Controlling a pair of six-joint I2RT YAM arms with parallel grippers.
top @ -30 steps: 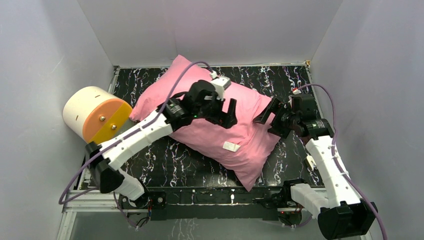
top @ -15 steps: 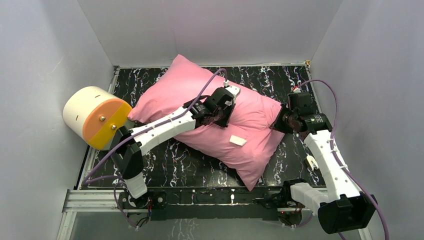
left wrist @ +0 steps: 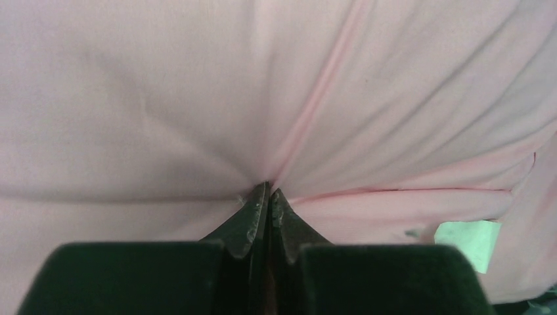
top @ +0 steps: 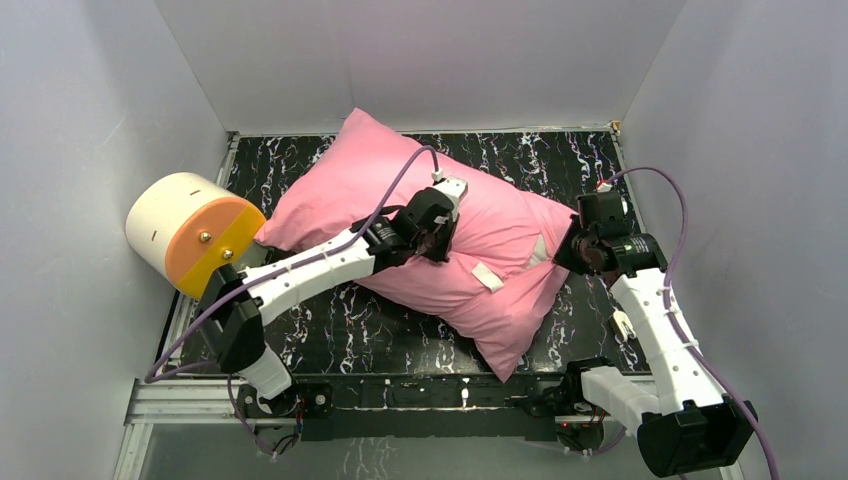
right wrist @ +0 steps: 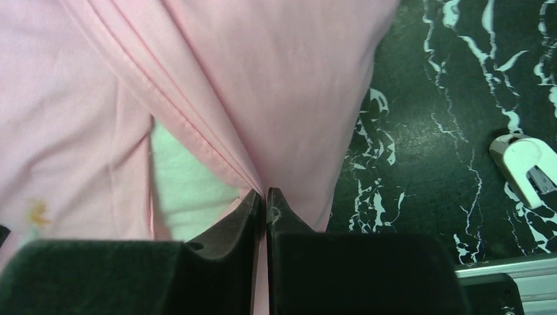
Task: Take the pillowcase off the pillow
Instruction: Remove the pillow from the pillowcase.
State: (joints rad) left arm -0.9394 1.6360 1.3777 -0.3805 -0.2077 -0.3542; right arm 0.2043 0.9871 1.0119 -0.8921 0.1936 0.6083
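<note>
The pink pillowcase (top: 400, 190) covers the pillow, lying diagonally across the black marbled table (top: 330, 330). My left gripper (top: 435, 240) sits on top near the pillow's middle, shut on a pinch of pillowcase fabric (left wrist: 276, 151) with creases radiating from its tips (left wrist: 269, 190). My right gripper (top: 562, 252) is at the pillow's right end, shut on the pillowcase's hemmed edge (right wrist: 217, 151). In the right wrist view the white pillow (right wrist: 187, 177) shows through the opening beside the gripper (right wrist: 264, 193). A white label (top: 487, 275) lies on the pink fabric.
A cream-and-orange cylinder (top: 190, 232) stands at the table's left edge, touching the pillow's left corner. A small white clip-like object (right wrist: 525, 167) lies on the table to the right of the pillow. Grey walls enclose the table on three sides.
Both grippers were open above the pillow and have come down and shut on the pillowcase. The right one has pulled the hem outward, and the label has shifted right.
</note>
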